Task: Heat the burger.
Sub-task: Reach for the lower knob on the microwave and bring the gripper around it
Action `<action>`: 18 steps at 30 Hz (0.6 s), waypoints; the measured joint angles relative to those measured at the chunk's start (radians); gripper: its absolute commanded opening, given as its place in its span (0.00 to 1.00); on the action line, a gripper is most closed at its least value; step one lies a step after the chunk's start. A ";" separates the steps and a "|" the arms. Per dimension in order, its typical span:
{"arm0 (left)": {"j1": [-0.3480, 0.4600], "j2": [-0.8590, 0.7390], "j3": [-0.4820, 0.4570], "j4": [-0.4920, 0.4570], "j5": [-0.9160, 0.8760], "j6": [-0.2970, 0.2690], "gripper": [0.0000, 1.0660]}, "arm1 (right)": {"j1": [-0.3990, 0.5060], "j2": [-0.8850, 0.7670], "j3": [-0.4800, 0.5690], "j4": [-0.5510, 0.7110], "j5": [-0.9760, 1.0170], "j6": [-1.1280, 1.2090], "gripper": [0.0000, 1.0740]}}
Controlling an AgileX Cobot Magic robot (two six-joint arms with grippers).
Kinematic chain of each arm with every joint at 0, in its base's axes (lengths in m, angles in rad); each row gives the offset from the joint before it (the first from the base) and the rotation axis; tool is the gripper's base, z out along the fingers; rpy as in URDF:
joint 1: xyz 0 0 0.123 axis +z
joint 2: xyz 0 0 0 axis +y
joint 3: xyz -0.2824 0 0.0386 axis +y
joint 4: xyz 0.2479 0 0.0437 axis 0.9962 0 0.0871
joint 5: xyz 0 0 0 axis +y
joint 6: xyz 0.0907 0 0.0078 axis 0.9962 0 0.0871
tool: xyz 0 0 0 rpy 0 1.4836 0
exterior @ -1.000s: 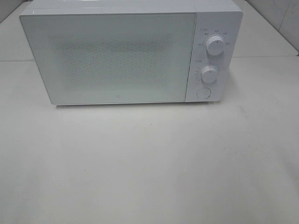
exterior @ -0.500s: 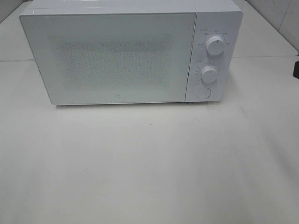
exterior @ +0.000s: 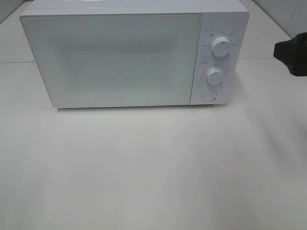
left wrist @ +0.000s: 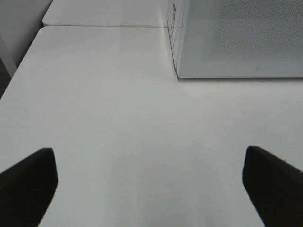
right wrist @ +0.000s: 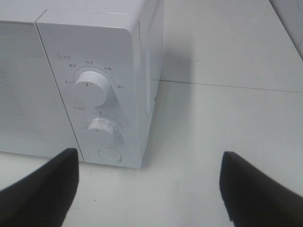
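Burger: on no camera; whether it sits behind the frosted door (exterior: 115, 60) I cannot tell.
Microwave (exterior: 225, 14): far centre of desk (exterior: 153, 167), door shut.
Right pincer (right wrist: 147, 177): wide open, empty, right of the knobs (exterior: 220, 46), facing them.
Left pincer (left wrist: 149, 170): fully open, empty, near-left of the door.
Step, I judge: approaching the controls. Next I'd line up squarely on the round button (exterior: 209, 95) or a knob.
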 measured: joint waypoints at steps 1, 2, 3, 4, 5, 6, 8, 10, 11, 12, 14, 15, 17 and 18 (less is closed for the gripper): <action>0.000 0.000 0.000 0.000 0.000 0.000 0.96 | 0.000 0.000 0.000 0.000 0.000 0.000 0.71; 0.000 0.000 0.000 0.000 0.000 0.000 0.96 | 0.000 0.019 0.000 0.005 -0.019 0.000 0.71; 0.000 0.000 0.000 0.000 0.000 0.000 0.96 | 0.000 0.019 0.000 0.005 -0.019 0.000 0.71; 0.000 0.000 0.000 0.000 0.000 0.000 0.96 | 0.000 0.054 0.000 0.025 -0.067 -0.001 0.71; 0.000 0.000 0.000 0.000 0.000 0.000 0.96 | 0.007 0.092 0.000 0.054 -0.109 -0.006 0.71; 0.000 0.000 0.000 0.000 0.000 0.000 0.96 | 0.007 0.092 0.000 0.054 -0.109 -0.006 0.71; 0.000 0.000 0.000 0.000 0.000 0.000 0.96 | 0.015 0.114 0.000 0.071 -0.133 -0.018 0.71; 0.000 0.000 0.000 0.000 0.000 0.000 0.96 | 0.065 0.195 0.000 0.185 -0.220 -0.105 0.71; 0.000 0.000 0.000 0.000 0.000 0.000 0.96 | 0.065 0.195 0.000 0.185 -0.220 -0.105 0.71; 0.000 0.000 0.000 0.000 0.000 0.000 0.96 | 0.084 0.215 0.000 0.227 -0.243 -0.135 0.71; 0.000 0.000 0.000 0.000 0.000 0.000 0.96 | 0.126 0.249 0.000 0.312 -0.284 -0.212 0.71; 0.000 0.000 0.000 0.000 0.000 0.000 0.96 | 0.143 0.263 0.000 0.361 -0.310 -0.245 0.71; 0.000 0.000 0.000 0.000 0.000 0.000 0.96 | 0.190 0.296 0.000 0.465 -0.367 -0.333 0.71; 0.000 0.000 0.000 0.000 0.000 0.000 0.96 | 0.233 0.327 0.000 0.560 -0.425 -0.413 0.71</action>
